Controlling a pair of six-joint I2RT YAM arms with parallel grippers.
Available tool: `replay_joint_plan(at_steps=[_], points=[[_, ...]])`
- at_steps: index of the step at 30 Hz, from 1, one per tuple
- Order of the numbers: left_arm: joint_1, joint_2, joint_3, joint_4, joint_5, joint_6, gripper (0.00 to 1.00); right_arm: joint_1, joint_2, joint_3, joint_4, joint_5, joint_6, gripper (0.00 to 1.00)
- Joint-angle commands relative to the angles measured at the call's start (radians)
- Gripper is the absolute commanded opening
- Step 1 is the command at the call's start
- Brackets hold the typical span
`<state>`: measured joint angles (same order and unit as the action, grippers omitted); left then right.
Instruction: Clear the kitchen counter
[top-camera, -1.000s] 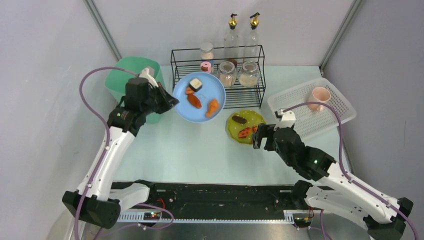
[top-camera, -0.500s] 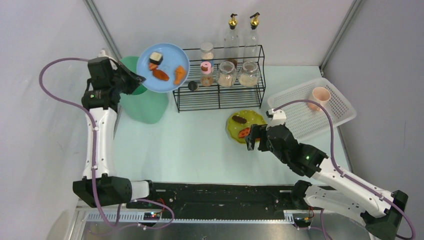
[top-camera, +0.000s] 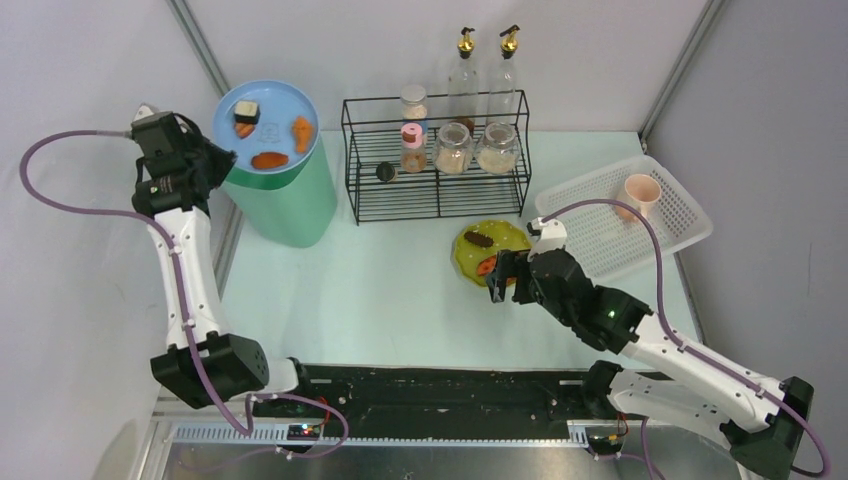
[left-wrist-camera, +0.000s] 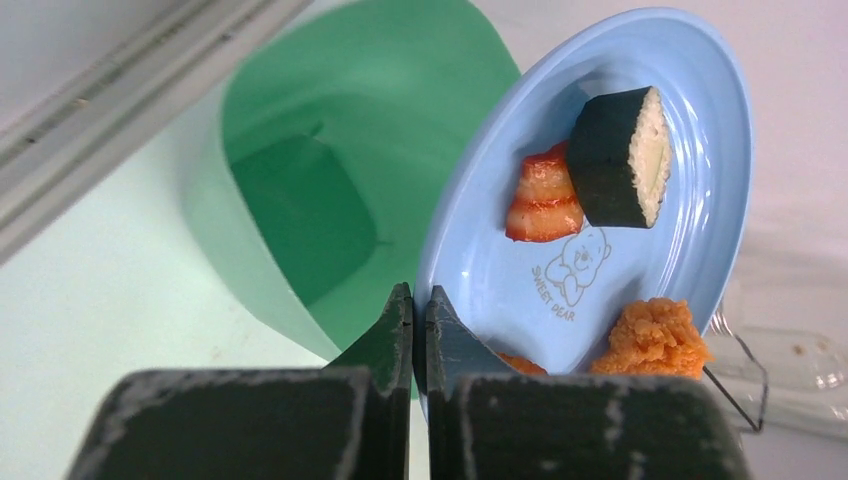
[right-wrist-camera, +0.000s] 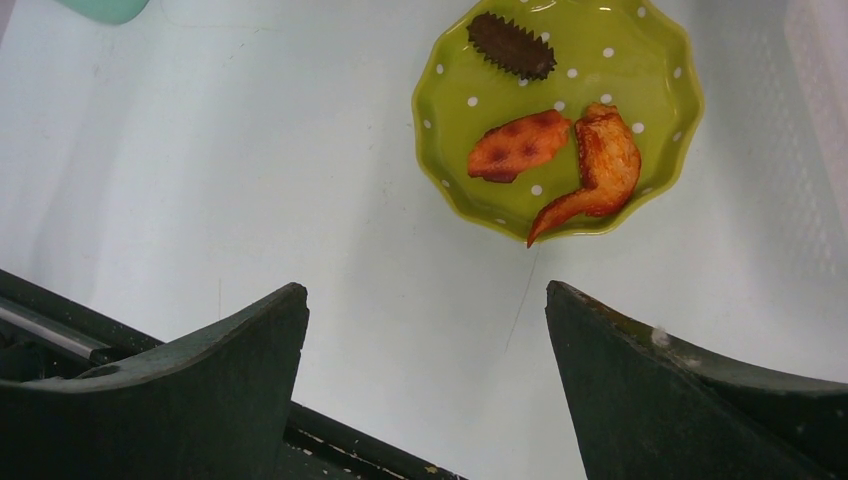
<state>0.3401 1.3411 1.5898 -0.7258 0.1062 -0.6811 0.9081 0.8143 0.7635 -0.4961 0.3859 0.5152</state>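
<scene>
Your left fingers (left-wrist-camera: 403, 330) clamp the plate (left-wrist-camera: 500, 235) rim over the bin (left-wrist-camera: 300, 200); right fingers (top-camera: 502, 278) gape empty above the counter (top-camera: 400, 300) by the dish (right-wrist-camera: 645, 85).

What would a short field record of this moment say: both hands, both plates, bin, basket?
left hand: shut on rim of round blue plastic plate
blue plate: tilted over tall green plastic bin, carrying toy food
right hand: open, empty
second plate: wavy-edged green dotted plate on kitchen counter, toy food on it, just beyond right hand
basket: white slatted plastic basket holding pink cup
</scene>
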Motion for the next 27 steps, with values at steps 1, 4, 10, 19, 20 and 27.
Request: replay_joint_plan(at_steps=[1,4,10,19,20,27], points=[[0.03,-0.018,0.062,0.05,-0.093,-0.02,0.0,0.005,0.007,0.026,0.04,-0.008,-0.002,0.92],[0.038,-0.02,0.061,0.05,-0.179,-0.005,0.0,0.005,0.011,0.02,0.05,-0.015,-0.003,0.92],[0.053,-0.004,0.071,0.05,-0.263,0.024,0.0,0.005,0.026,0.016,0.069,-0.025,-0.013,0.93],[0.054,0.013,0.056,0.057,-0.393,0.07,0.0,0.005,0.038,0.011,0.086,-0.042,-0.019,0.93],[0.054,0.012,0.055,0.059,-0.414,0.075,0.0,0.006,0.04,0.01,0.087,-0.044,-0.019,0.92],[0.042,-0.005,0.03,0.092,-0.5,0.106,0.0,0.005,0.043,-0.005,0.108,-0.058,-0.014,0.93]])
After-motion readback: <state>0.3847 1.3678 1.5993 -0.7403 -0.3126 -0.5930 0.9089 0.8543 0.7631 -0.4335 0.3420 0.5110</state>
